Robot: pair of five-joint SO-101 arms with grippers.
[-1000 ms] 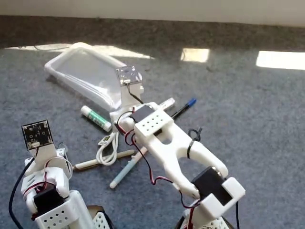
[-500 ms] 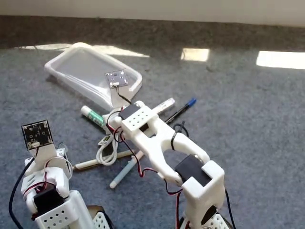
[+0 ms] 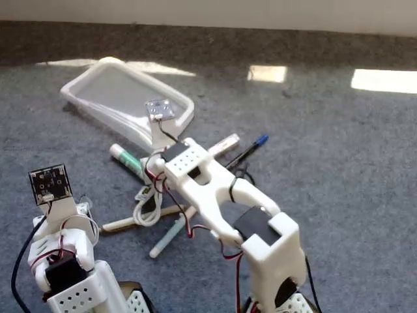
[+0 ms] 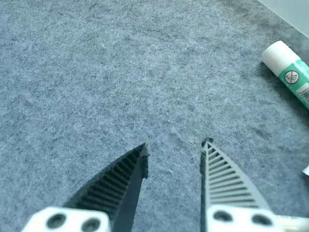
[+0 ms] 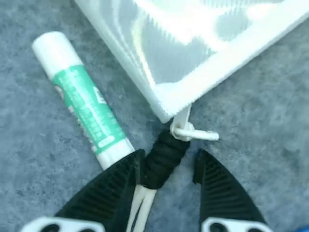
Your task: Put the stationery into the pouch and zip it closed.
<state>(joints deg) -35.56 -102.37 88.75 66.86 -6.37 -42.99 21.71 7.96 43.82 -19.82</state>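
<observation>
1. Your left gripper [image 4: 175, 145] hangs over bare grey carpet [image 4: 96, 72], well apart from the pouch. Its 2 fingers are spread, with nothing between them.
2. The pouch [image 3: 120, 104], clear with white edging, lies flat on the carpet. Its white zip pull [image 5: 186, 129] sticks out at the corner nearest your right arm. You cannot tell whether the zip is drawn.
3. The green-and-white glue stick [image 3: 127, 160] lies just beside the pouch's long near edge, outside the pouch.
4. A looped white cord [image 3: 146, 199] lies near the pouch, beyond the glue stick. Its black-wrapped end [image 5: 164, 154] reaches up to the pouch's zip pull.
5. Your right gripper [image 5: 169, 154] sits at the pouch's zip corner. Its fingers are parted on either side of the black-wrapped end, and you cannot tell whether they touch it.
6. A pale flat stick [image 3: 140, 220] and a light blue pen [image 3: 169, 236] lie farther from the pouch than the cord.
7. A white marker [image 3: 223, 144] and a blue-capped pen [image 3: 251, 149] lie near the pouch's zip corner, on the far side of your right arm.
</observation>
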